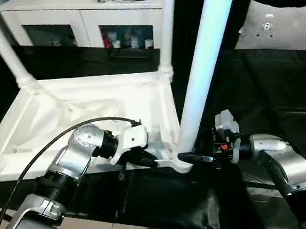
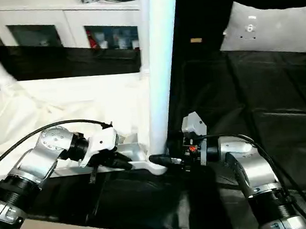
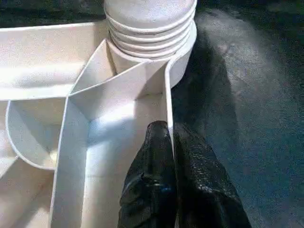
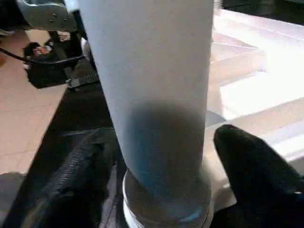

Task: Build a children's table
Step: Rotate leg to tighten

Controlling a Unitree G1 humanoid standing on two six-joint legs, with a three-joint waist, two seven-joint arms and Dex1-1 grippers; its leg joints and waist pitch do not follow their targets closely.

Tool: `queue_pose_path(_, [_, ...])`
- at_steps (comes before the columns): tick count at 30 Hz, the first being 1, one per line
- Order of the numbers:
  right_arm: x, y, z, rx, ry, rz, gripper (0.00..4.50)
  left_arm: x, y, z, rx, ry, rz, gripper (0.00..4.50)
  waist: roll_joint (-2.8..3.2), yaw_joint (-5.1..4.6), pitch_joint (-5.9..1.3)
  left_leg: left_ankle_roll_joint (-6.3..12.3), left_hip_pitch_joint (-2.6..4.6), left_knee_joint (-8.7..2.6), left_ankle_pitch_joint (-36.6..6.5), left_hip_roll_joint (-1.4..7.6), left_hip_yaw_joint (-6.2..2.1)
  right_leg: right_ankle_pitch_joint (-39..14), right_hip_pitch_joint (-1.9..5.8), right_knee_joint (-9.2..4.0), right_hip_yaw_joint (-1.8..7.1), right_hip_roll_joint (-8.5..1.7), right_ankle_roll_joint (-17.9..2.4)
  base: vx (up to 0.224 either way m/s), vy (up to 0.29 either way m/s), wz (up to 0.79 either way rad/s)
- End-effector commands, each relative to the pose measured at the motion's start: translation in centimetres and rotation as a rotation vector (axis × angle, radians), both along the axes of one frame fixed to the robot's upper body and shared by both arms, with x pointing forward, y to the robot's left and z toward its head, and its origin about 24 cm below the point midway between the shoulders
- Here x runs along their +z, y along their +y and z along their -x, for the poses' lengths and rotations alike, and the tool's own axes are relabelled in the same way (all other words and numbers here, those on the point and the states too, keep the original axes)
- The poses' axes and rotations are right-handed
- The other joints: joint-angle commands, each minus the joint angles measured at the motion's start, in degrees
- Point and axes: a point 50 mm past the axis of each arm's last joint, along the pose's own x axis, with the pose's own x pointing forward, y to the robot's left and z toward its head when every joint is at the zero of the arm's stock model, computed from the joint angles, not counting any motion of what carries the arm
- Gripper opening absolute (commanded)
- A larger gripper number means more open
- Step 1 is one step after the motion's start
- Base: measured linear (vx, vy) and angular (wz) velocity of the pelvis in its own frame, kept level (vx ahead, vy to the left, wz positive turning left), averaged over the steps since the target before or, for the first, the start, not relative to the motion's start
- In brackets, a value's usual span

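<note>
Upturned tabletop on black cloth, three legs up, the near-right leg standing in its corner socket. Left gripper pinched on the top's near rim just left of that socket; right gripper spread around the leg's base, grip unclear. Beyond, far, a white cabinet.
</note>
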Motion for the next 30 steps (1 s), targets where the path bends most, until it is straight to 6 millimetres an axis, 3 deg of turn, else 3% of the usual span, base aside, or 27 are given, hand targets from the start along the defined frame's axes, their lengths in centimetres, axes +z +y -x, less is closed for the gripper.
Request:
queue_pose_path(1, [0.6,0.0,0.1,0.037,-0.006,-0.003,3.11,0.0,-0.3,0.3,-0.065,0.009,-0.023,0.00,-0.80,-0.05,-3.44,6.27,-0.47,-3.76,-3.11,2.76,0.10,-16.13,3.79,-3.42,2.68,-4.70,-9.96,0.000,0.000,0.00])
queue_pose_path(10, [0.4,0.1,0.5,0.072,0.036,-0.006,2.41,-0.2,-0.3,0.4,-0.062,0.018,-0.015,0.00,-1.21,-0.06,-3.36,5.95,-0.46,-3.74,-2.14,2.73,0.09,-15.05,3.78,-3.29,2.74,-4.67,-9.96,0.000,0.000,0.00])
queue_pose_path(11, [0.4,0.1,0.5,0.078,0.042,-0.007,2.16,-0.2,-0.3,0.4,-0.061,0.020,-0.013,0.00,-1.19,-0.03,-3.26,6.00,-0.49,-3.78,-2.19,2.72,0.08,-15.06,3.75,-3.29,2.73,-4.66,-10.01,0.000,0.000,0.00])
queue_pose_path(19, [-0.2,0.6,1.4,0.107,0.098,-0.012,1.99,-0.4,-0.4,0.4,-0.032,0.030,-0.006,0.00,-1.22,-0.01,-2.95,5.69,-0.42,-3.93,-3.52,2.75,0.09,-17.68,3.66,-3.66,2.76,-4.73,-9.26,0.000,0.000,0.00])
queue_pose_path(20, [-0.2,0.6,1.5,0.107,0.100,-0.013,1.99,-0.4,-0.4,0.4,-0.030,0.030,-0.006,0.00,-0.97,-0.02,-2.85,5.58,-0.45,-3.99,-3.56,2.76,0.04,-17.71,3.66,-3.63,2.77,-4.72,-9.24,0.000,0.000,0.00])
queue_pose_path(23, [-0.9,1.4,2.2,0.070,0.129,-0.007,1.99,-0.6,-1.1,-0.1,0.079,0.015,0.012,0.00,-1.02,-0.03,-2.72,5.24,-0.33,-4.09,-4.10,2.84,0.03,-18.33,3.54,-3.80,2.82,-4.73,-9.22,0.000,0.000,0.00])
queue_pose_path(26, [-1.4,2.2,2.1,-0.005,0.139,-0.012,1.99,-0.6,-1.8,-0.4,0.155,0.011,0.039,0.00,-0.88,-0.12,-2.05,4.02,0.09,-4.51,-8.35,2.74,0.01,-24.53,3.24,-4.78,2.75,-4.68,-8.03,0.000,0.000,0.00])
queue_pose_path(28, [-1.9,3.2,1.8,-0.085,0.128,-0.007,1.99,-0.4,-2.7,-0.7,0.222,0.015,0.077,0.00,-0.71,-0.77,-1.39,1.95,0.96,-4.74,-14.22,2.34,-0.25,-35.80,2.81,-6.26,2.20,-4.80,-4.68,0.000,0.000,0.00])
queue_pose_path(30, [-2.4,4.6,1.0,-0.208,0.125,-0.003,1.98,-0.2,-3.8,-1.2,0.311,0.008,0.110,0.00,-0.71,-1.57,-1.40,0.85,0.89,-4.73,-15.71,2.04,-0.59,-40.00,2.76,-6.95,1.70,-4.85,-2.35,-0.029,0.006,-0.02])
